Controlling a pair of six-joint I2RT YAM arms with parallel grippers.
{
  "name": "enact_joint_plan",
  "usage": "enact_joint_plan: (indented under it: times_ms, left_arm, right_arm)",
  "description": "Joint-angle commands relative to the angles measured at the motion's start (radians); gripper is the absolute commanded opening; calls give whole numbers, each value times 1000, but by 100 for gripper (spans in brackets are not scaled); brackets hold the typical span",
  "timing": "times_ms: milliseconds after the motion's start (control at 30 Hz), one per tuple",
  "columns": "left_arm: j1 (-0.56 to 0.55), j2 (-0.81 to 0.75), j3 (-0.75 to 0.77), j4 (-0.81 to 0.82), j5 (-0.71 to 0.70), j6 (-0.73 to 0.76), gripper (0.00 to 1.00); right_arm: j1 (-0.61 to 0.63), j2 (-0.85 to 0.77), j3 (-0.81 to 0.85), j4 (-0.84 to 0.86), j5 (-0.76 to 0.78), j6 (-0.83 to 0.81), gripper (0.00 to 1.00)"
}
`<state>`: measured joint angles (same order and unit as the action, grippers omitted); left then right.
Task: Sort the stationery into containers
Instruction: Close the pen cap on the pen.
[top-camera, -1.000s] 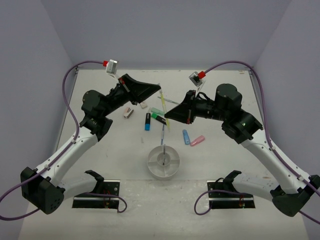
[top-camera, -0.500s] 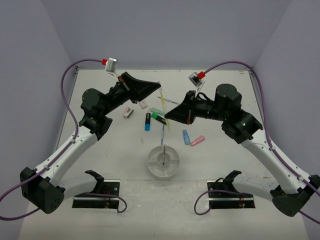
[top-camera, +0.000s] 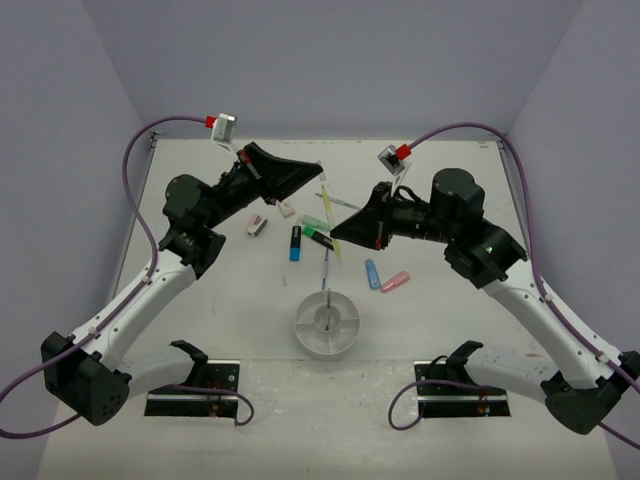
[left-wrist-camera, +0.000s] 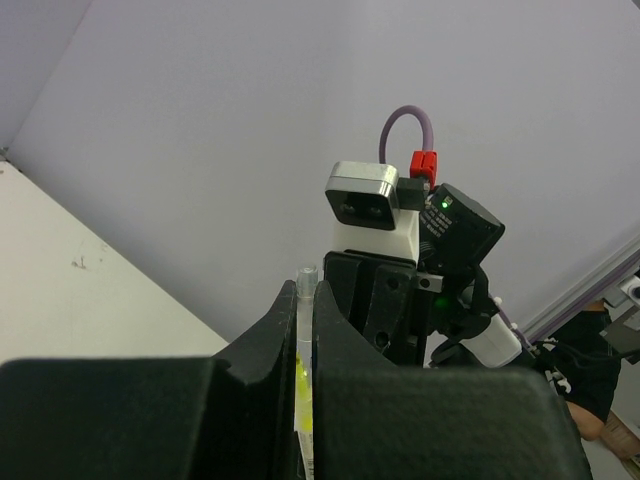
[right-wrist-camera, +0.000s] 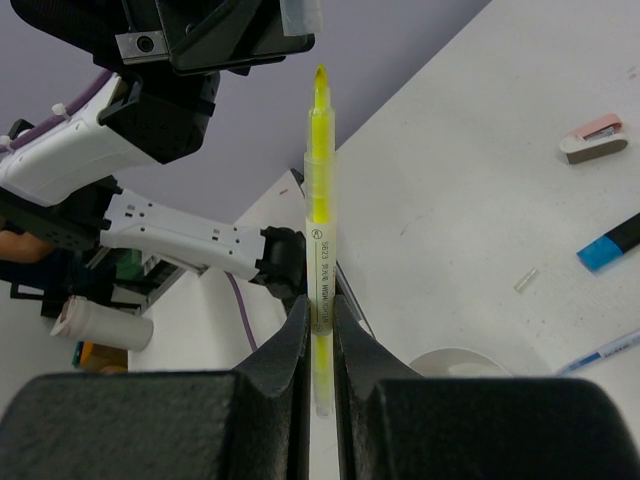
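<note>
Up over the middle of the bench (top-camera: 240, 320), the right pincer (right-wrist-camera: 320, 310) is clamped shut on a yellow pen (right-wrist-camera: 320, 220). It grips the clear barrel partway along, and the bare yellow tip points toward the other arm.

The left pincer (left-wrist-camera: 306, 310) sits just past that tip. It's closed too, pinching a small clear cap (left-wrist-camera: 304, 285) (at least it looks like a cap) with a bit of yellow showing in it. From the right wrist view the tip and cap are close, but I can't tell if they touch.

Below them on the bench is a scatter of stuff:
- A grey pen (top-camera: 342, 203) lies furthest away.
- A pale green highlighter (top-camera: 314, 221), a black one (top-camera: 320, 238) and a blue one (top-camera: 295, 243) are bunched near each other.
- Off to the left are a small pinkish stapler and a small eraser.
- To the right, a blue highlighter (top-camera: 372, 273) and a pink highlighter (top-camera: 395, 281) sit side by side.

Nearest the arm bases is the round white dish (top-camera: 300, 325). A thin blue pen (top-camera: 327, 268) runs from its far side toward the centre cup. I can't tell if it's actually resting inside.
</note>
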<state>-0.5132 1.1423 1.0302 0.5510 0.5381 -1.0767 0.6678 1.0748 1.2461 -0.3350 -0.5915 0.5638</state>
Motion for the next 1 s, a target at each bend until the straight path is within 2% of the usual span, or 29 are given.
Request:
enact_joint_plan:
  times_ms: [0, 700, 967]
  left_arm:
    - [-4, -13, 2, 8, 3, 24, 0]
    - [-10, -46, -35, -5, 20, 13, 0]
    - [-22, -44, -39, 1, 20, -3, 0]
  right_arm:
    - [6, -12, 41, -1, 10, -28, 0]
    - [7, -3, 70, -10, 46, -25, 0]
    - [7, 41, 146, -5, 52, -28, 0]
